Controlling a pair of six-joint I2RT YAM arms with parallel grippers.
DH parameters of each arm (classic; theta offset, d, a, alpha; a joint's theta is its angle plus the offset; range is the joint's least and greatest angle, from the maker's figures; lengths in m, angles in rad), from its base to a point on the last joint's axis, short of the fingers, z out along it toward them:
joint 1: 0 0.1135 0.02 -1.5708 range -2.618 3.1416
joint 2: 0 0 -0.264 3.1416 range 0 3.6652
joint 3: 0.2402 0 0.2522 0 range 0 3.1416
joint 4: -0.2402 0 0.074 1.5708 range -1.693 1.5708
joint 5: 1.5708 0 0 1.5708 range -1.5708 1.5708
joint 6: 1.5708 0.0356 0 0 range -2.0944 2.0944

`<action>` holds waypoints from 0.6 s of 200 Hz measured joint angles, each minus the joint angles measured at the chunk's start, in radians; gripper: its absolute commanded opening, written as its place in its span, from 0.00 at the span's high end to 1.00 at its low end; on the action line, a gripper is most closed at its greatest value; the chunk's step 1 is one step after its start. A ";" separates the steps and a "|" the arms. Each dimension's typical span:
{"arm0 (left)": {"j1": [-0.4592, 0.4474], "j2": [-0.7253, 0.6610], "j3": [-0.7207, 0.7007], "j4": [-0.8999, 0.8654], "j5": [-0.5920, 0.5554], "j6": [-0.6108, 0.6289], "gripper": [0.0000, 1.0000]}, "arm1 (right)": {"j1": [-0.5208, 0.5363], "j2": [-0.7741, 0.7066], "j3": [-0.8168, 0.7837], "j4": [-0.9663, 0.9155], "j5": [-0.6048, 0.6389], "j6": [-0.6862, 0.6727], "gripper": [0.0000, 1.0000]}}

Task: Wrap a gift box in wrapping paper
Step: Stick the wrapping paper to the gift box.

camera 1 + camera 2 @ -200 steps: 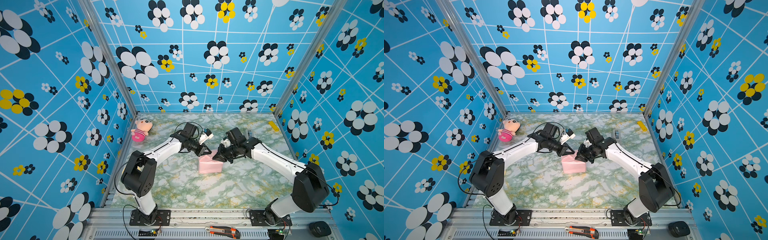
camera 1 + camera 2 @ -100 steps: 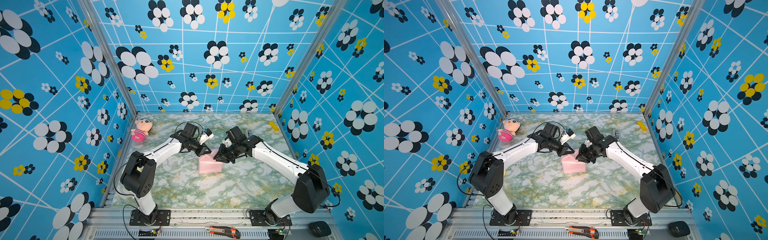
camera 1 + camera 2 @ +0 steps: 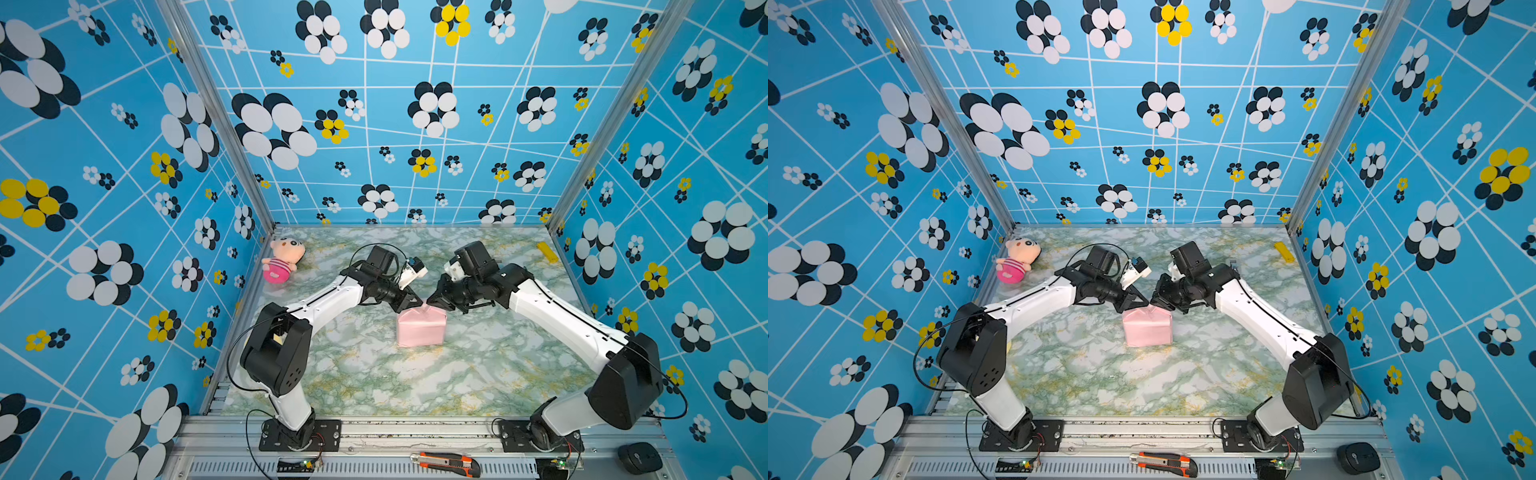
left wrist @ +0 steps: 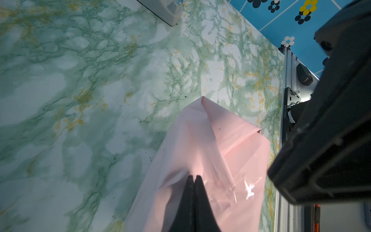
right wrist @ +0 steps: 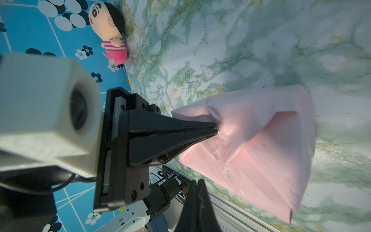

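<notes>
The wrapping paper [image 3: 421, 330] is folded pale pink side out into a box-shaped bundle mid-table, seen in both top views [image 3: 1147, 328]. The gift box is hidden under it. My left gripper [image 4: 193, 177] is shut, its tips pressing into the paper at the bundle's top, where the sheet puckers around them. In a top view the left gripper [image 3: 419, 304] comes in from the left. My right gripper [image 5: 197, 180] is shut with nothing between its fingers. It hovers by the bundle's upper right edge [image 3: 430, 300], just short of the paper.
A pink-striped plush doll [image 3: 282, 262] lies at the back left. A yellow object [image 3: 547, 252] sits at the back right. A grey tape dispenser [image 4: 160, 10] stands behind the arms. An orange utility knife [image 3: 446, 461] and a mouse [image 3: 635, 457] lie on the front rail.
My right gripper has risen a little over the bundle's top. The left arm and the paper bundle have stayed put.
</notes>
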 measured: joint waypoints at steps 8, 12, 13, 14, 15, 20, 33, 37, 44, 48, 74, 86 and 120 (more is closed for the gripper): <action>0.000 0.000 0.000 0.000 0.000 0.000 1.00 | 0.002 0.010 -0.006 0.016 -0.001 0.004 1.00; 0.000 0.000 0.000 0.000 0.000 0.000 1.00 | 0.003 0.014 -0.010 0.023 -0.001 0.007 1.00; 0.000 0.000 0.000 0.000 0.000 0.000 1.00 | 0.003 0.015 -0.010 0.025 -0.001 0.007 1.00; 0.000 0.000 0.000 0.000 0.000 0.000 1.00 | 0.003 0.016 -0.011 0.026 -0.001 0.007 1.00; 0.000 0.000 0.000 0.000 0.000 0.000 1.00 | 0.003 0.017 -0.012 0.027 -0.001 0.008 1.00; 0.000 0.000 0.000 0.000 0.000 0.000 1.00 | 0.005 0.021 -0.016 0.035 -0.003 0.012 1.00; 0.000 0.000 0.000 0.000 0.000 0.000 1.00 | 0.006 0.029 -0.027 0.052 -0.006 0.018 1.00; 0.000 0.000 0.000 0.000 0.000 0.000 1.00 | 0.006 0.031 -0.030 0.056 -0.006 0.019 1.00; 0.000 0.000 0.000 0.000 0.000 0.000 1.00 | 0.007 0.035 -0.036 0.065 -0.009 0.021 1.00; 0.000 0.000 0.000 0.000 0.000 0.000 1.00 | 0.007 0.037 -0.039 0.070 -0.009 0.022 1.00; 0.000 0.000 0.000 0.000 0.000 0.001 1.00 | 0.010 0.052 -0.066 0.100 -0.017 0.026 1.00; 0.000 0.000 0.000 0.000 0.000 0.003 1.00 | 0.010 0.057 -0.087 0.108 -0.019 0.029 1.00; -0.002 0.000 -0.001 -0.005 -0.001 0.003 0.99 | 0.010 0.036 -0.162 0.180 -0.030 0.034 1.00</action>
